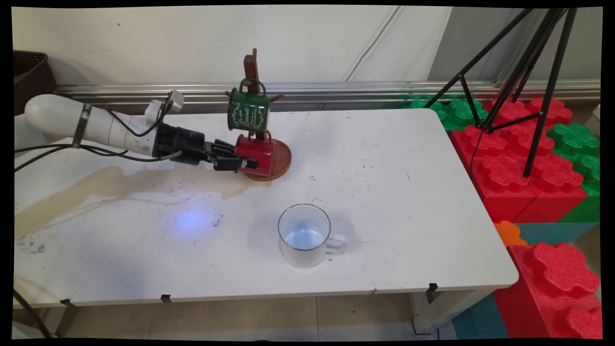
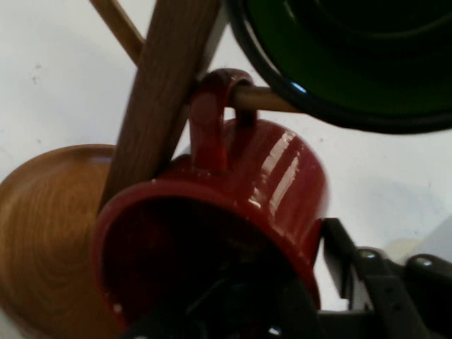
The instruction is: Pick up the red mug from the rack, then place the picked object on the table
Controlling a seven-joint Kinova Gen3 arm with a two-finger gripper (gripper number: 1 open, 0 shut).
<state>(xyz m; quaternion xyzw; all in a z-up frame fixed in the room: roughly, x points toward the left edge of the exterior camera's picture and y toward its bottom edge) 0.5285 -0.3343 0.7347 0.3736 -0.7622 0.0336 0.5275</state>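
Note:
A red mug (image 1: pixel 259 151) hangs by its handle from a low peg of a wooden mug tree (image 1: pixel 251 65), just above the tree's round base (image 1: pixel 284 161). My gripper (image 1: pixel 247 163) reaches in from the left and is shut on the mug's wall at the rim. In the hand view the red mug (image 2: pixel 268 191) fills the middle, its mouth towards me. One finger (image 2: pixel 342 265) lies outside the wall, and the other is lost in the dark inside the mug. A green mug (image 1: pixel 248 111) hangs on a higher peg, directly above the red one.
A white mug (image 1: pixel 304 234) stands upright at the table's front middle, handle to the right. A brownish stain (image 1: pixel 96 185) runs across the left of the table. A black tripod (image 1: pixel 523 72) and red and green foam blocks (image 1: pixel 519 163) stand off the right edge. A brown basket (image 1: pixel 29 72) sits at the back left.

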